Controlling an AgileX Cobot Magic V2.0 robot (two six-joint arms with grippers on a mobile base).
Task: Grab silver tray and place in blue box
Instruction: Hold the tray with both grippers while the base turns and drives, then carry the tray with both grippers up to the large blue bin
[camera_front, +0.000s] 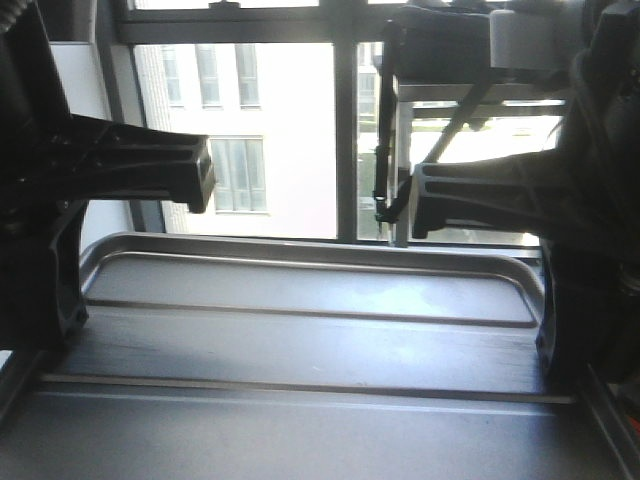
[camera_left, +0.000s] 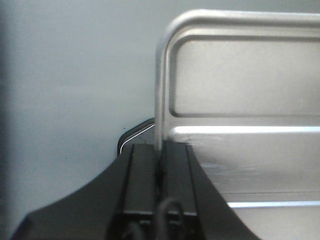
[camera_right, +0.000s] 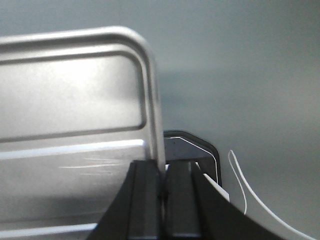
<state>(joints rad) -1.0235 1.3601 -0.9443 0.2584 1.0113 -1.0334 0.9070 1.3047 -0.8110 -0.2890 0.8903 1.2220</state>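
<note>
The silver tray (camera_front: 300, 350) fills the lower half of the front view, held up close to the camera, its two long ridges running across. My left gripper (camera_left: 161, 147) is shut on the tray's (camera_left: 240, 75) left rim, one finger on each side of the edge. My right gripper (camera_right: 162, 167) is shut the same way on the right rim of the tray (camera_right: 70, 90). In the front view the left gripper (camera_front: 62, 310) and the right gripper (camera_front: 562, 335) stand at the tray's two ends. The blue box is out of view.
Behind the tray is a large window (camera_front: 290, 130) with dark frames and a pale building outside. Both wrist views look onto a plain grey surface. A dark rounded-corner object (camera_right: 200, 150) and a thin white cable (camera_right: 240, 185) lie beyond the right rim.
</note>
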